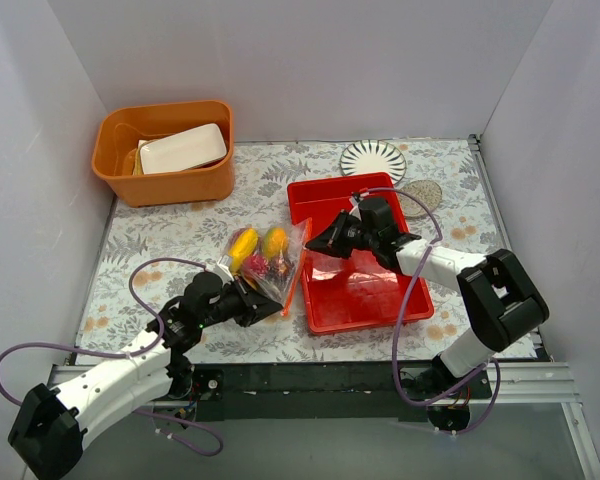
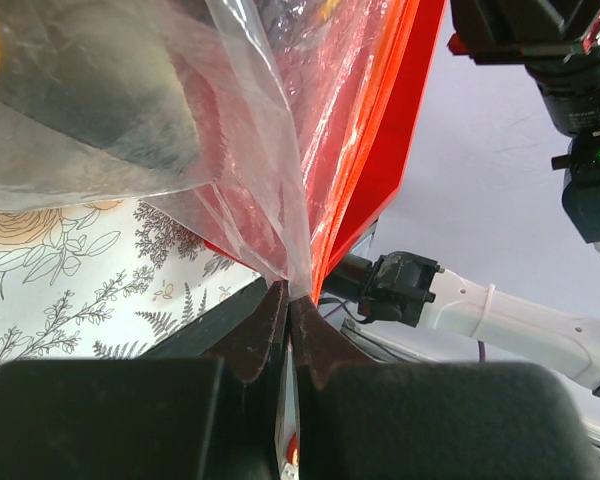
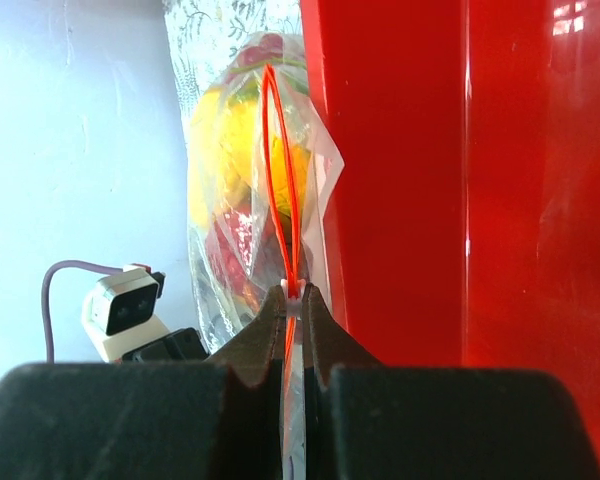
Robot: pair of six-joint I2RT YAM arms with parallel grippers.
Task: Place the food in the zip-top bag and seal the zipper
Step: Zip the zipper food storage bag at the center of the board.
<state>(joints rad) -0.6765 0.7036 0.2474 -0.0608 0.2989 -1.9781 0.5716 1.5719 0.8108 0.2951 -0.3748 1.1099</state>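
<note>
The clear zip-top bag (image 1: 263,257) lies left of the red tray, with yellow corn (image 1: 242,245), a mango (image 1: 275,240) and red pieces (image 1: 255,266) inside. Its orange-red zipper (image 1: 296,279) runs along the side nearest the tray. My left gripper (image 1: 267,308) is shut on the bag's near corner (image 2: 292,285). My right gripper (image 1: 315,243) is shut on the white slider (image 3: 293,294) partway along the zipper. In the right wrist view the two zipper strands (image 3: 277,150) bow apart beyond the slider, with yellow and red food (image 3: 225,160) behind the plastic.
The red tray (image 1: 365,290) sits right of the bag, under my right arm. An orange basket (image 1: 165,175) holding a white container (image 1: 183,148) stands at the back left. A striped plate (image 1: 373,158) and a grey speckled disc (image 1: 425,192) lie at the back right.
</note>
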